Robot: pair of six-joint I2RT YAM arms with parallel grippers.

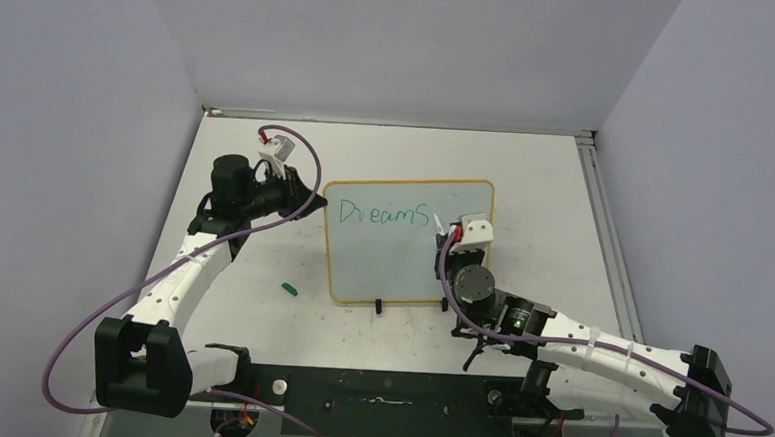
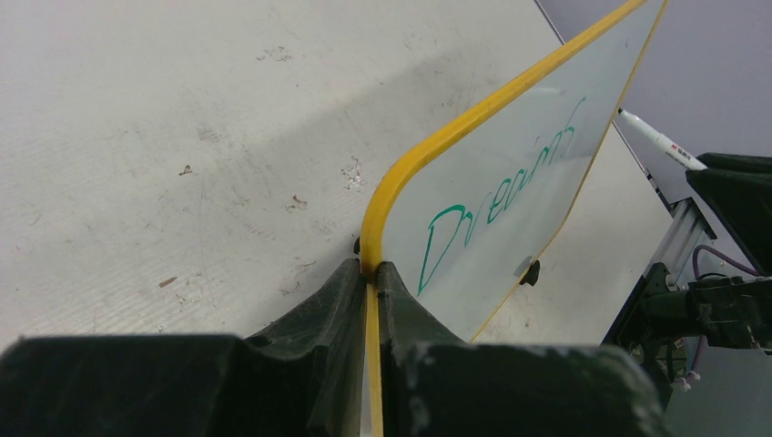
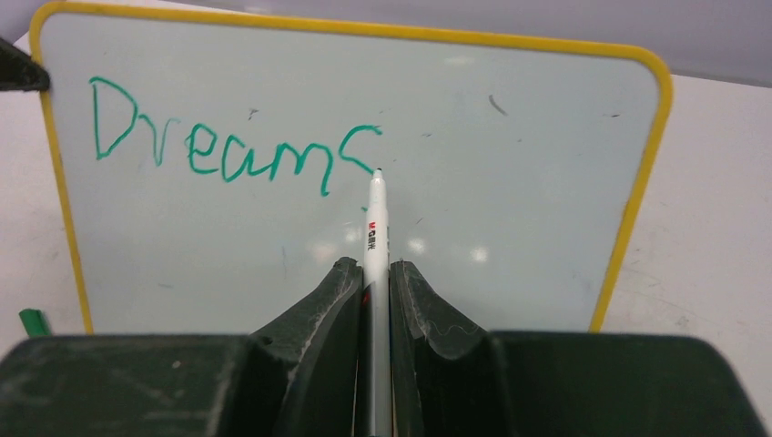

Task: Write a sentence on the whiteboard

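The whiteboard (image 1: pixel 406 270), white with a yellow frame, stands upright on two black clip feet mid-table. Green text "Dreams" (image 1: pixel 382 213) is on its upper left; it also shows in the right wrist view (image 3: pixel 228 137) and the left wrist view (image 2: pixel 496 196). My left gripper (image 1: pixel 310 196) is shut on the whiteboard's left edge (image 2: pixel 369 273). My right gripper (image 1: pixel 453 232) is shut on a white marker (image 3: pixel 375 228), whose tip is off the board, in front of it near the final "s". The marker also shows in the left wrist view (image 2: pixel 657 138).
A small green marker cap (image 1: pixel 290 289) lies on the table left of the board; it shows at the lower left of the right wrist view (image 3: pixel 32 320). An aluminium rail (image 1: pixel 603 230) runs along the table's right side. Grey walls enclose the table.
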